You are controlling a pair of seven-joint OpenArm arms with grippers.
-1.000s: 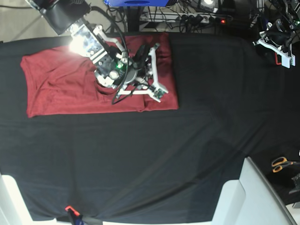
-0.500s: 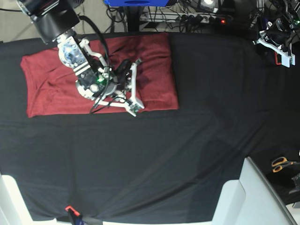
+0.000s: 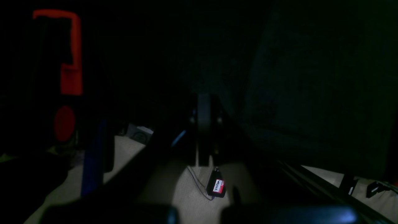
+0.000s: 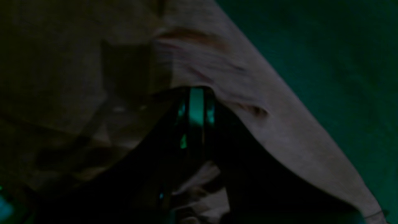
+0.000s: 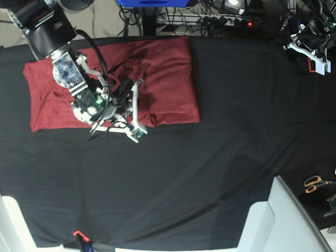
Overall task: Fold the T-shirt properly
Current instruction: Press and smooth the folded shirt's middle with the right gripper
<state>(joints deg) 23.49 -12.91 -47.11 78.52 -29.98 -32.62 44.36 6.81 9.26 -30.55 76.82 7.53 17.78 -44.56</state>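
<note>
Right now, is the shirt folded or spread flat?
Folded: the shirt forms a compact rectangle, no sleeves sticking out, one layered edge lifted.

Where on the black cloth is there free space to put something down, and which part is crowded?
The black cloth lies bare across its middle, between the T-shirt and the white panels at the near edge. It is also bare between the T-shirt and the left hand. The far-left part is crowded: the T-shirt lies there with the right hand over it.

Robotics lab. Counter [image 5: 220,157] draped in black cloth; behind its far edge, power strip [image 5: 220,21] with lit red switch amid tangled cables [image 5: 173,18]. Orange-handled scissors [image 5: 315,184] off counter's right edge. Carpeted floor [image 3: 192,199] below counter.
</note>
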